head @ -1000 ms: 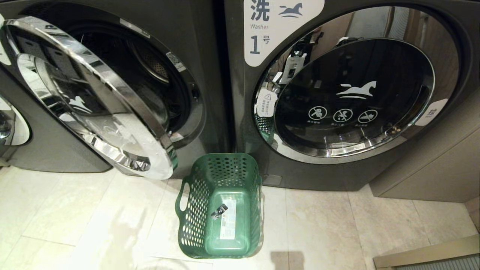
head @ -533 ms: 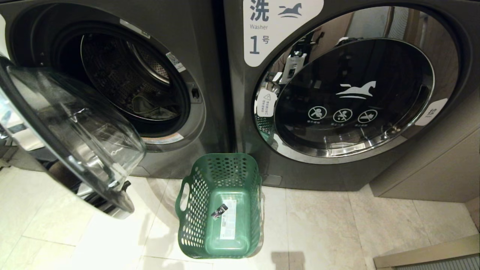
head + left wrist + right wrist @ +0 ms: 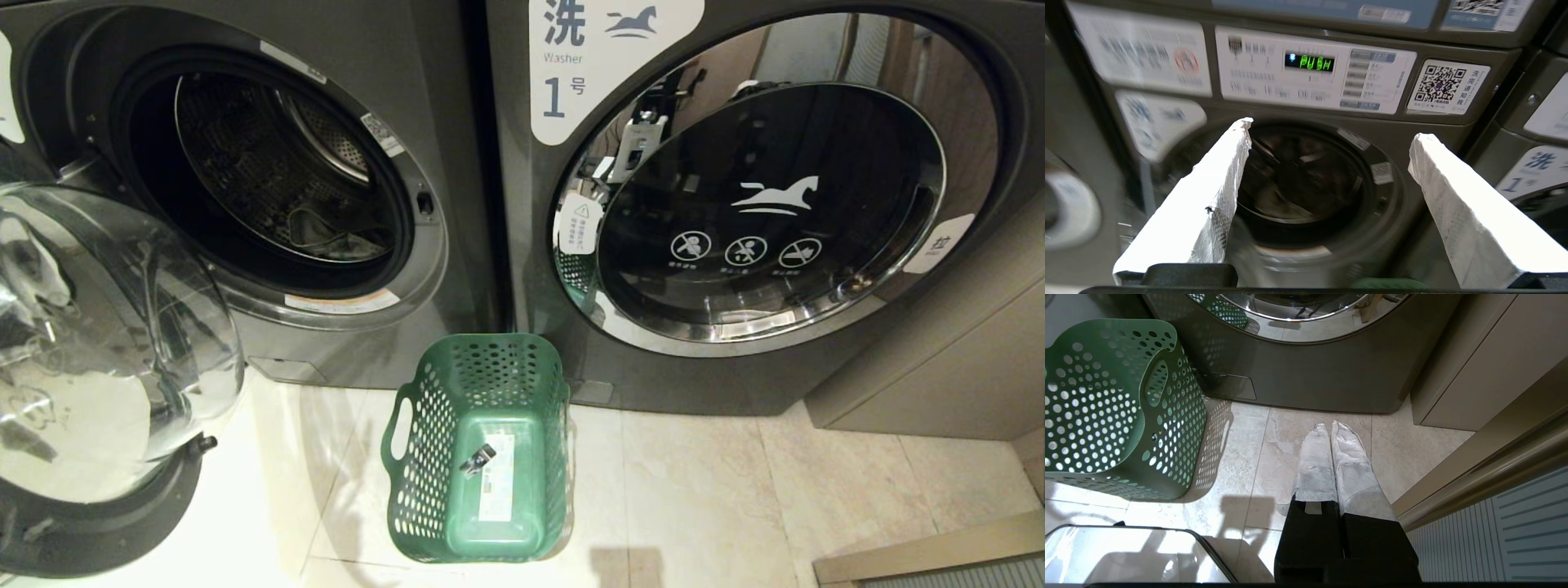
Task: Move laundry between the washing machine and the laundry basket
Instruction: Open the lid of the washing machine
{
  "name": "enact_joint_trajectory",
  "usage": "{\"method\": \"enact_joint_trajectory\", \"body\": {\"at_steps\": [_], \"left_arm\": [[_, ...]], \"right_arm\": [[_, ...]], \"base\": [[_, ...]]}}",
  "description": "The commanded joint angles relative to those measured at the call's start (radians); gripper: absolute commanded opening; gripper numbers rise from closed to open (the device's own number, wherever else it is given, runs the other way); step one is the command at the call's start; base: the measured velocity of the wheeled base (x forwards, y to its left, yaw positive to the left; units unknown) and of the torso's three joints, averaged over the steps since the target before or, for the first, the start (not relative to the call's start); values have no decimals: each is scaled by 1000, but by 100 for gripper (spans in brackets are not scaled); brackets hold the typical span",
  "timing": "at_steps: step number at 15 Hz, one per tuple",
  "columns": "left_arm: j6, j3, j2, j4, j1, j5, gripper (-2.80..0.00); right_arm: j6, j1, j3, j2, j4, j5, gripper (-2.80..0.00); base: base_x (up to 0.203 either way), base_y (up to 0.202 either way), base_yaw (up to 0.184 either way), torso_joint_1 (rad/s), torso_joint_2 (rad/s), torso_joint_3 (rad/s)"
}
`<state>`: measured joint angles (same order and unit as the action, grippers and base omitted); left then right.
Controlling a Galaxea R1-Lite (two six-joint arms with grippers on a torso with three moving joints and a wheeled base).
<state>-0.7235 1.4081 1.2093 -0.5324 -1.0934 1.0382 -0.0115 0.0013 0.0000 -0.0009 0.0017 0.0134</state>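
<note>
Facing open drum, left claw (image 3: pixel 1327 139) spread — laundry (image 3: pixel 1278 200) beyond, untouched

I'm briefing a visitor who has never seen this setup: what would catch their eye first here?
First the washing machine on the left, its glass door swung wide open and a small bundle of laundry low in the drum. Next the dark green laundry basket on the tiled floor between the two machines, holding no cloth. The left gripper, fingers spread wide, faces the open drum.
</note>
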Motion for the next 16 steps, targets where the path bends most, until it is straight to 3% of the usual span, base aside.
{"method": "enact_joint_trajectory", "body": {"at_steps": [1, 3, 4, 7, 8, 9, 10, 11, 12, 14, 16], "left_arm": [[38, 150, 161, 351, 130, -9, 0], [154, 206, 227, 517, 273, -92, 0], [293, 205, 248, 555, 328, -184, 0], [803, 175, 294, 603, 446, -496, 0], [945, 169, 300, 607, 464, -577, 0], [1024, 163, 300, 607, 482, -677, 0], [1041, 157, 299, 606, 500, -767, 0], [1046, 148, 300, 605, 513, -844, -202], [1047, 142, 302, 612, 516, -858, -280], [1042, 119, 297, 591, 517, -907, -280], [1043, 106, 299, 572, 517, -1080, -280]], "right_arm": [[-1, 0, 0, -1, 0, 1, -280], [-1, 0, 0, -1, 0, 2, -280], [-1, 0, 0, -1, 0, 1, -280], [-1, 0, 0, -1, 0, 1, -280], [-1, 0, 0, -1, 0, 0, -280], [-1, 0, 0, -1, 0, 0, -280], [-1, 0, 0, -1, 0, 0, -280], [-1, 0, 0, -1, 0, 1, -280], [-1, 0, 0, -1, 0, 0, -280], [-1, 0, 0, -1, 0, 0, -280], [-1, 0, 0, -1, 0, 0, -280]], "base": [[0, 0, 0, 0, 0, 0], [0, 0, 0, 0, 0, 0], [0, 0, 0, 0, 0, 0], [0, 0, 0, 0, 0, 0], [0, 0, 0, 0, 0, 0], [0, 0, 0, 0, 0, 0], [0, 0, 0, 0, 0, 0], [0, 0, 0, 0, 0, 0], [0, 0, 0, 0, 0, 0], [0, 0, 0, 0, 0, 0], [0, 0, 0, 0, 0, 0]]}}
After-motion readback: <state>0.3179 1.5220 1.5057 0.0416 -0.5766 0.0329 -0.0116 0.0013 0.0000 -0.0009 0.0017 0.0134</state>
